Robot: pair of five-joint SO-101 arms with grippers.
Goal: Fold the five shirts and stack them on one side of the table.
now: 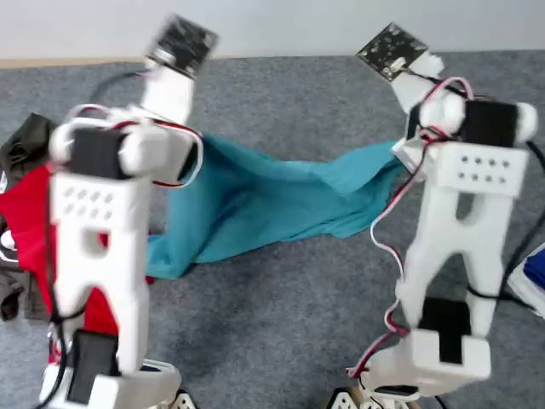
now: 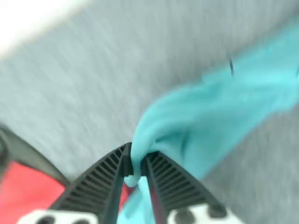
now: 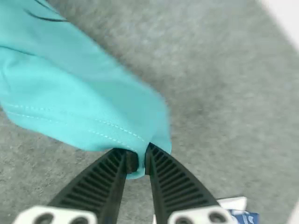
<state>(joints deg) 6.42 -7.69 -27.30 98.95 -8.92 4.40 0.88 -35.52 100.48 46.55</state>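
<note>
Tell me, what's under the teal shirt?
The teal cotton shirt hangs pinched between the left end effector and the right end effector, over the grey felt table. The patch directly under its sagging middle is covered, so anything there is hidden.

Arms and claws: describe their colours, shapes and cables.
Both the left arm and right arm are white, blocky plastic with black motor housings and rows of small holes. Red, white and black cables loop along them. The left claw and right claw have black, ribbed, tapering fingers.
</note>
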